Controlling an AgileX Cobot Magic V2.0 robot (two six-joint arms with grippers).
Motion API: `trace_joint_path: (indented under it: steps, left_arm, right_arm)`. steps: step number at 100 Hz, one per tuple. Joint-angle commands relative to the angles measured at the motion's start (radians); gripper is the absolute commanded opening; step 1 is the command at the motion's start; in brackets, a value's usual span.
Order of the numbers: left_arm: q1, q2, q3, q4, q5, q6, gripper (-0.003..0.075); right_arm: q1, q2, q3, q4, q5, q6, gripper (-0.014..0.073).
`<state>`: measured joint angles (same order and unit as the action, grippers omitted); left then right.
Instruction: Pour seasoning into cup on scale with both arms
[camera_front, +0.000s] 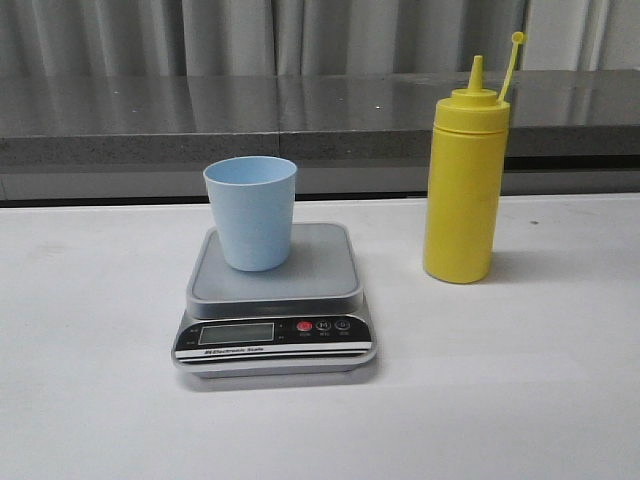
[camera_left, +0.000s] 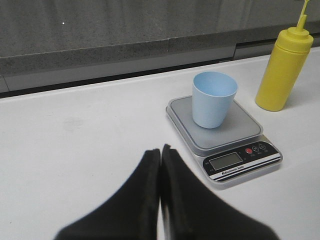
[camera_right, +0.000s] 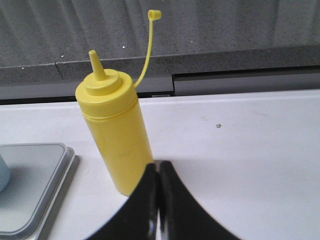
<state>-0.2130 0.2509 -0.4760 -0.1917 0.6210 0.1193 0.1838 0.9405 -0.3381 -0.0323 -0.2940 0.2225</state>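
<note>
While both hands sit pinched closed and empty, left hand (camera_left: 160, 150) and right hand (camera_right: 158, 167), the bottle (camera_front: 465, 185) stands upright on the worktop (camera_front: 90, 400), right of the scale (camera_front: 275, 300). It looks light, squashy and smooth; grip mid-body, gently.

My work surface is a plain white table (camera_front: 90, 400), matte and faintly scuffed, with a small dark speck (camera_right: 218, 126) on it. Along its far edge runs a dark grey speckled stone ledge (camera_front: 140, 115), glossy on top. Behind that hang pale grey curtains (camera_front: 230, 35) in vertical folds.
</note>
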Motion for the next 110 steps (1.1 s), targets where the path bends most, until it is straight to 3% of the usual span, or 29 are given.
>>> trace_joint_path:
  steps: [1,26,55,110]
  left_arm:
    - [0.002,0.008,-0.027,-0.013,-0.07,-0.004,-0.002]
    - [0.002,0.008,-0.027,-0.013,-0.07,-0.004,-0.002]
    - [0.002,0.008,-0.027,-0.013,-0.07,-0.004,-0.002]
    - [0.002,0.008,-0.027,-0.013,-0.07,-0.004,-0.002]
  right_arm:
    - [0.001,-0.06,0.001,0.008,-0.042,-0.023,-0.0068]
    - [-0.016,-0.188,0.079,0.009,-0.03,-0.042,-0.0068]
    - [-0.108,-0.331,0.088,0.002,0.105,-0.042,-0.0068]
    - [-0.173,-0.636,0.175,0.002,0.093,-0.042,-0.0068]
